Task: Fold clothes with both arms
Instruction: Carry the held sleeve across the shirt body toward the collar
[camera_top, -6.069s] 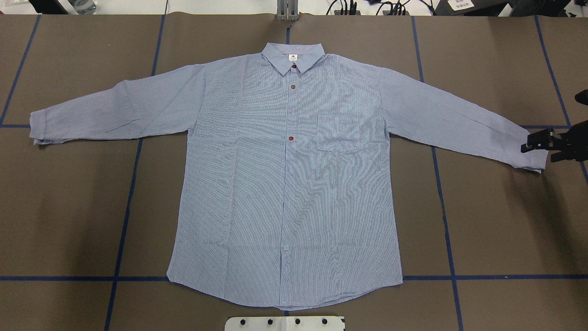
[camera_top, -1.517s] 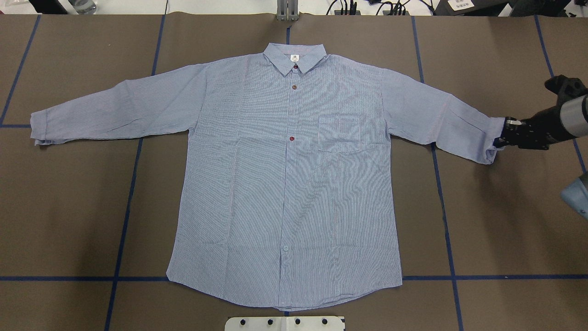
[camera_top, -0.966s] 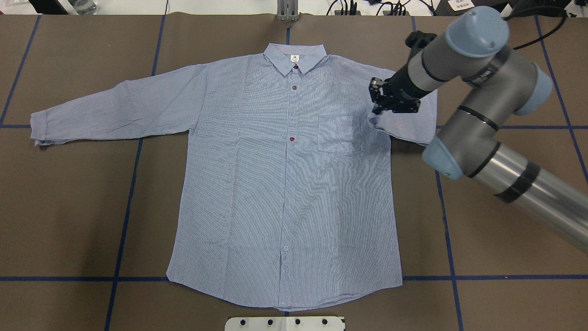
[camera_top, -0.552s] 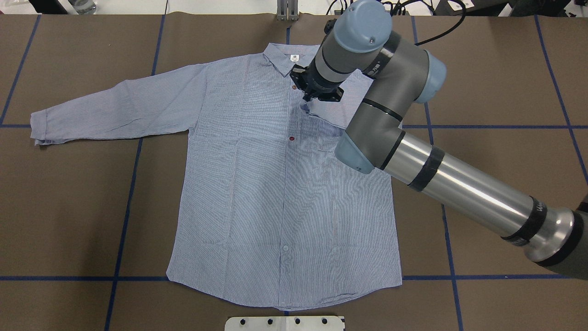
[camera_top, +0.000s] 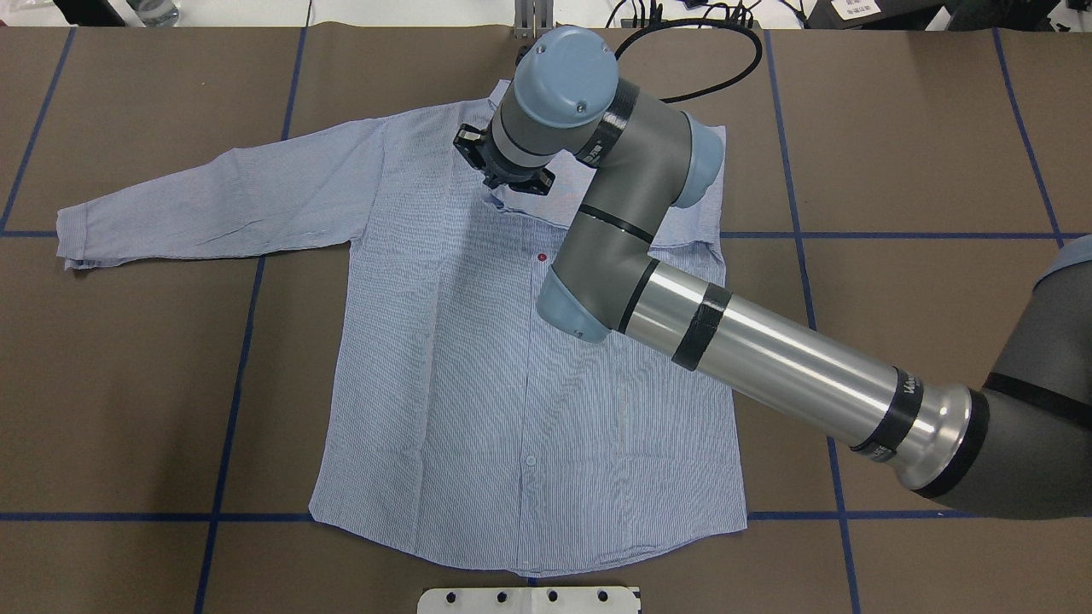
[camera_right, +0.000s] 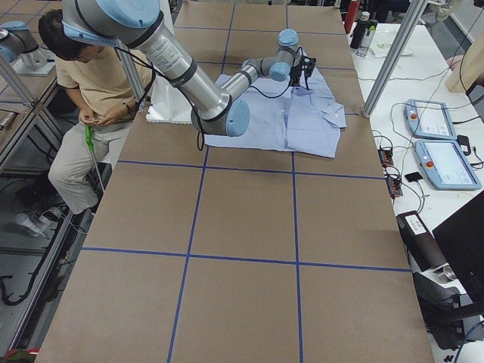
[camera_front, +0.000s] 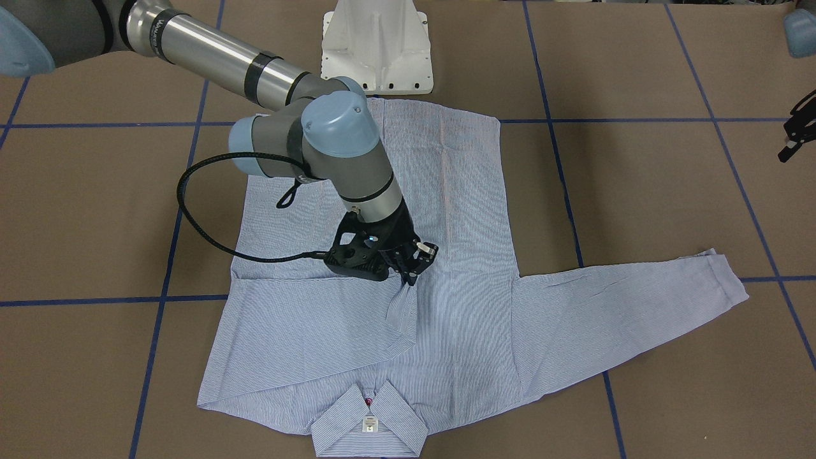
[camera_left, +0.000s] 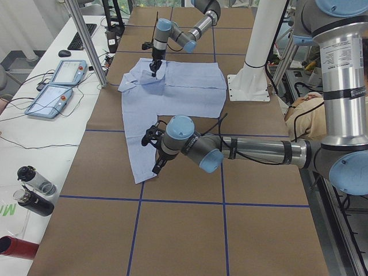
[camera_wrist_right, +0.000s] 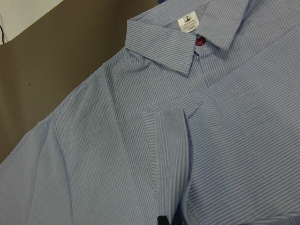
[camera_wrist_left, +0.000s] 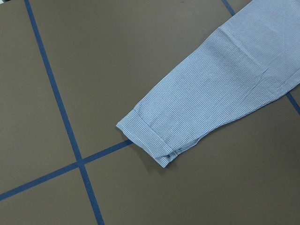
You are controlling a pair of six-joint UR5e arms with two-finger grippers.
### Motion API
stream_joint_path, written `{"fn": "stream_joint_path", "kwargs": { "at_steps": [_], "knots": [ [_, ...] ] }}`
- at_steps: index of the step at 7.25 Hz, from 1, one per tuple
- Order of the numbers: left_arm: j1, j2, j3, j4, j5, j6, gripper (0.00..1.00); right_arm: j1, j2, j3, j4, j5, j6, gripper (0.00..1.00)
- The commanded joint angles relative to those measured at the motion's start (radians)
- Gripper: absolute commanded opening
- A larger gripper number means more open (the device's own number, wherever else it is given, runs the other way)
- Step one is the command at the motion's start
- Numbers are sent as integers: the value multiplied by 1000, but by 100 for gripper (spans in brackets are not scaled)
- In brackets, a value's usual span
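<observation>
The striped shirt point(camera_top: 478, 384) lies face up on the brown table, collar point(camera_front: 370, 421) away from the robot. My right gripper point(camera_top: 503, 183) point(camera_front: 411, 273) is shut on the right sleeve's cuff point(camera_front: 403, 306) point(camera_wrist_right: 171, 154), held just above the chest beside the collar point(camera_wrist_right: 187, 33), so that sleeve is folded across the body. The left sleeve point(camera_top: 205, 205) lies stretched out flat. Its cuff point(camera_wrist_left: 150, 140) shows in the left wrist view. My left gripper point(camera_left: 150, 138) point(camera_front: 797, 131) hovers near that cuff; I cannot tell whether it is open or shut.
The white pedestal base point(camera_front: 376, 51) stands at the shirt's hem. Blue tape lines point(camera_top: 230, 409) cross the table. A seated person point(camera_right: 91, 83) is beside the table. Teach pendants point(camera_left: 57, 86) and bottles point(camera_left: 34, 184) lie on the side bench.
My right gripper closed on the right cuff at the far right, then carried it leftwards over the pocket and buttons to beside the collar. The left sleeve has not moved.
</observation>
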Motion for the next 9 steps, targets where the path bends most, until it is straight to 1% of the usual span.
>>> {"fn": "stream_joint_path", "kwargs": {
  "at_steps": [1, 3, 4, 5, 6, 7, 8, 9],
  "knots": [
    [0, 1, 0, 0, -1, -1, 100, -40, 53, -58, 2, -55, 13, 0],
    [2, 0, 12, -2, -4, 2, 100, -63, 59, -65, 4, -73, 32, 1],
    [3, 0, 12, -2, -6, 2, 100, -71, 59, -72, 4, -89, 41, 91],
    [8, -6, 14, 0, -4, 0, 100, -89, 97, -121, 4, -133, 80, 99],
    [15, -47, 46, 0, -3, -1, 100, -91, 127, -154, 6, -135, 99, 99],
    [32, -121, 107, -3, -3, -94, 100, -91, 131, -154, 6, -135, 102, 99],
    [94, -178, 159, -3, -3, -268, 100, -89, 130, -146, 4, -133, 151, 100],
    [127, -256, 234, -5, -3, -405, 100, -89, 119, -117, 4, -133, 194, 99]
  ]
}}
